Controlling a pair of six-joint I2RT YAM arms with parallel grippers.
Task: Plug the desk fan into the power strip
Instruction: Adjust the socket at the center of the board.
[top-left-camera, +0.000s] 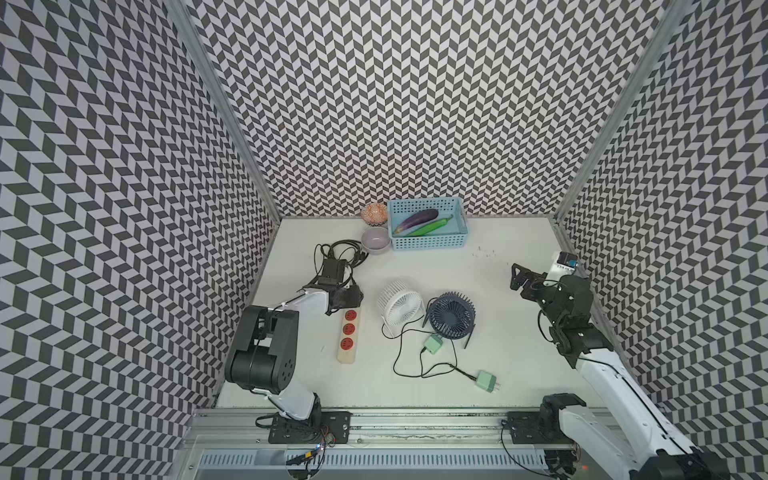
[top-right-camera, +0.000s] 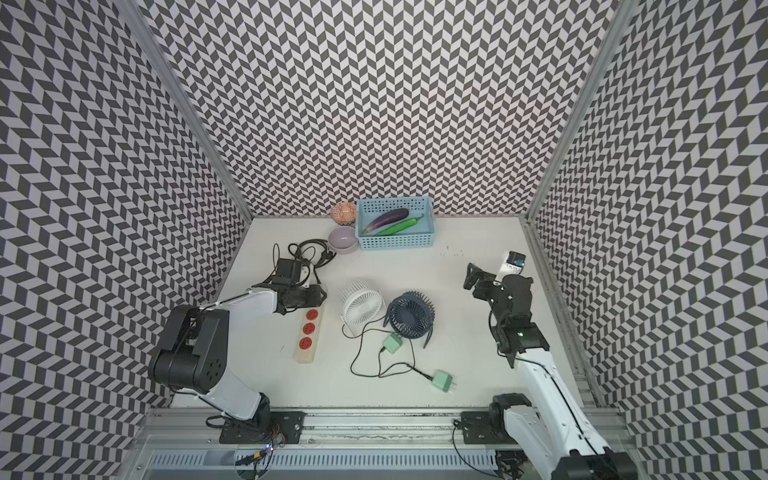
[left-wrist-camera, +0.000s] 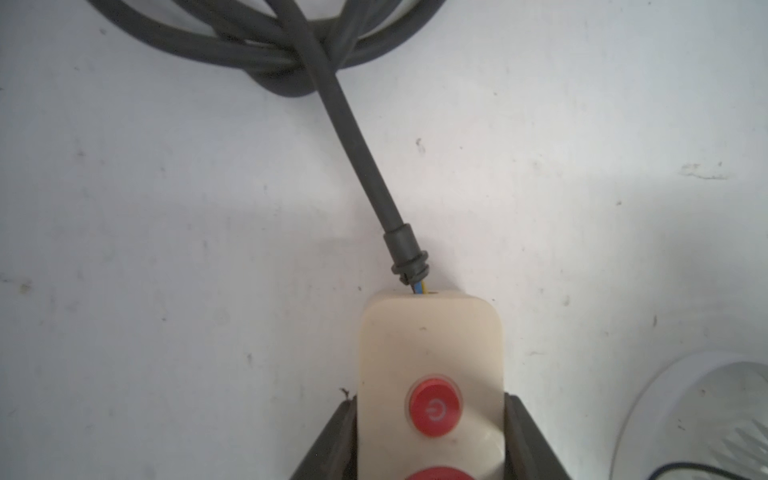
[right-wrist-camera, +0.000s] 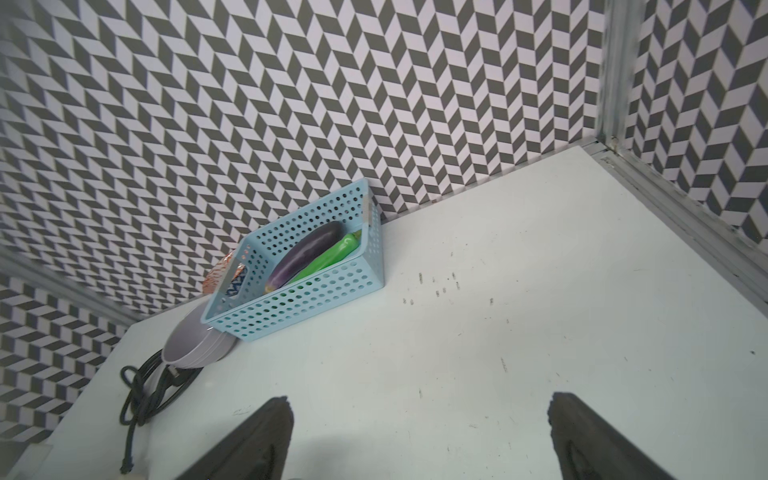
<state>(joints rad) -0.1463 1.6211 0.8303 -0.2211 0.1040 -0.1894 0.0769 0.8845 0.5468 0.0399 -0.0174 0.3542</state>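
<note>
Your left end effector (left-wrist-camera: 430, 419) is clamped across the strip (top-left-camera: 348, 337) at its button (left-wrist-camera: 434, 409) end, with the jaws tight on both long sides. The right end effector (right-wrist-camera: 419, 440) is spread wide with nothing in it, up over bare tabletop (top-left-camera: 519, 332), well apart from everything.

The strip lies flat on the left side. Three sockets show in both top views and the power button is hidden under your wrist. Beside it are the white fan (top-left-camera: 400, 305), the blue fan (top-left-camera: 451, 316), a green plug (top-left-camera: 433, 344) just beside the blue fan, and a second plug (top-left-camera: 485, 380) nearer the front rail.

Stuff that could bite you, imo:
- The thin cords cross and I can't tell which plug goes with which fan, so you could grab the wrong one or drag a fan over when you lift.
- You're only pinning one end of the strip, so a push into a far socket might swing it.
- The cord (left-wrist-camera: 353, 141) has its sleeve pulled out of the strip with coloured wires showing, so don't tug that way.
</note>
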